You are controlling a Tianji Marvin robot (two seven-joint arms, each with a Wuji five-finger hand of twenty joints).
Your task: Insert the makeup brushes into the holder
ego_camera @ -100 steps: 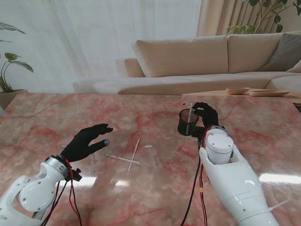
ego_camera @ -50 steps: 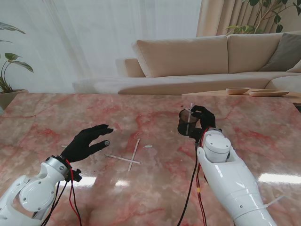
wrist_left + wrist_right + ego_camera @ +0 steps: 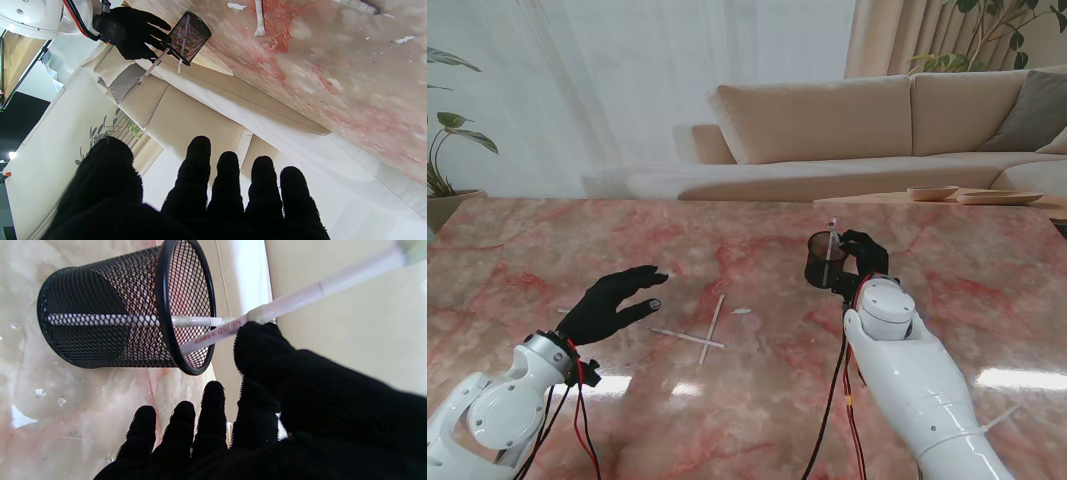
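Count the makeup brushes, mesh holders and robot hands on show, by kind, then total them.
Mesh holder: 1
Makeup brushes: 4 (2 lying crossed, 1 inside, 1 held)
Hands: 2 (left hand, right hand)
Total: 7

The left hand [image 3: 613,302] is hovering over the table on the left, black-gloved, palm down, fingers [image 3: 197,173] spread apart and holding nothing. Its white arm is rising from the near left corner. The right hand [image 3: 864,256] is reaching forward on the right, thumb and fingers pinching a thin stick, its white forearm extending from the near right corner.
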